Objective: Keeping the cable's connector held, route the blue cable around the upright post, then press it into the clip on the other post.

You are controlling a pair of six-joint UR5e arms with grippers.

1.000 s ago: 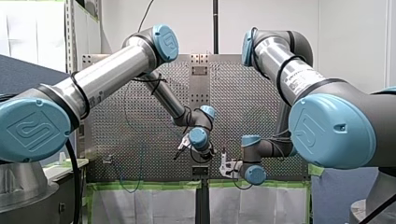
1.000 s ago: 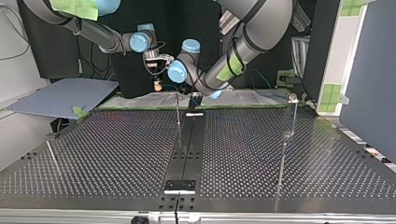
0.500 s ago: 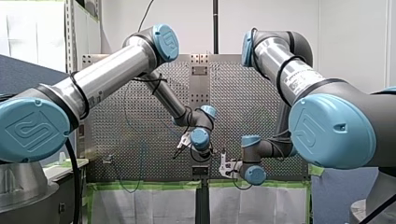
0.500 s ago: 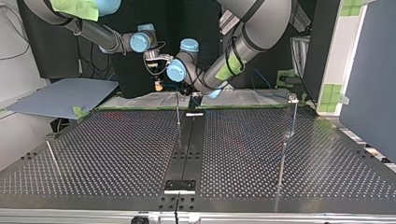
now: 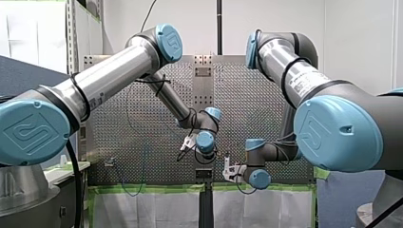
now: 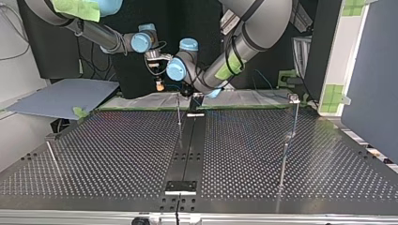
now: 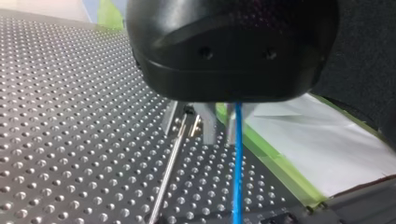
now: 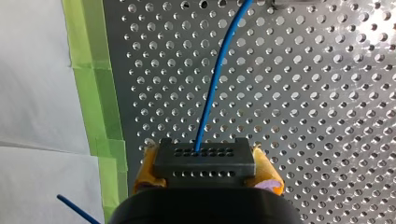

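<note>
Right gripper (image 8: 206, 170) clamped on connector (image 8: 204, 156). Left gripper (image 7: 219, 138), grip unreadable, edged closer to post (image 6: 179, 112); blue cable (image 8: 212, 93) wrap likely just starting.

The perforated table (image 8: 327, 93) is dark, black-finished metal; the post (image 7: 169, 168) is shining, polished steel. The blue cable (image 8: 212, 88) is looking smooth, and the connector (image 8: 204, 156) in my right pincer (image 8: 205, 168) is showing matt black plastic.
</note>
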